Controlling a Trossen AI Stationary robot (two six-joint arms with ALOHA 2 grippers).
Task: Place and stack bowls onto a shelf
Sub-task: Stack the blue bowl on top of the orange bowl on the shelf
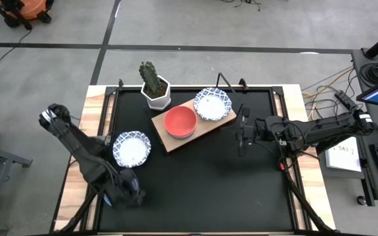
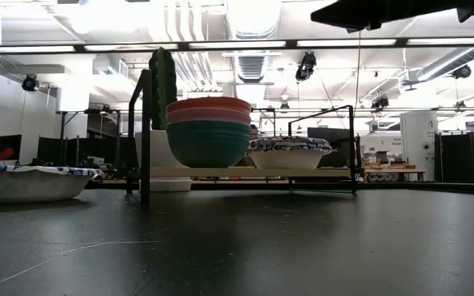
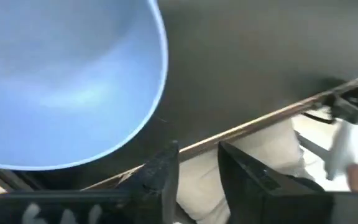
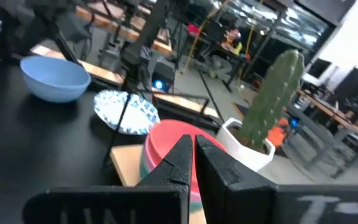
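Stacked bowls (image 1: 180, 122) and a patterned bowl (image 1: 212, 103) occupy the shelf (image 1: 169, 140). Right end effector (image 1: 242, 133), fingers nearly closed and empty, hovers beside it. Left end effector (image 3: 197, 165), slightly parted, holds nothing near the blue bowl (image 3: 61, 81), probably next.

The table (image 1: 202, 190) is open across its near and middle area. The far strip is occupied: the cactus pot (image 1: 156, 95) stands just beside the shelf's (image 1: 169, 141) far-left end. On the shelf, a bowl stack (image 1: 180, 122) and a patterned bowl (image 1: 212, 103) sit close together. The right gripper (image 1: 241, 131) hangs just right of the shelf. Near the left edge, another patterned bowl (image 1: 131, 148) stands beside the left arm (image 1: 84, 154).
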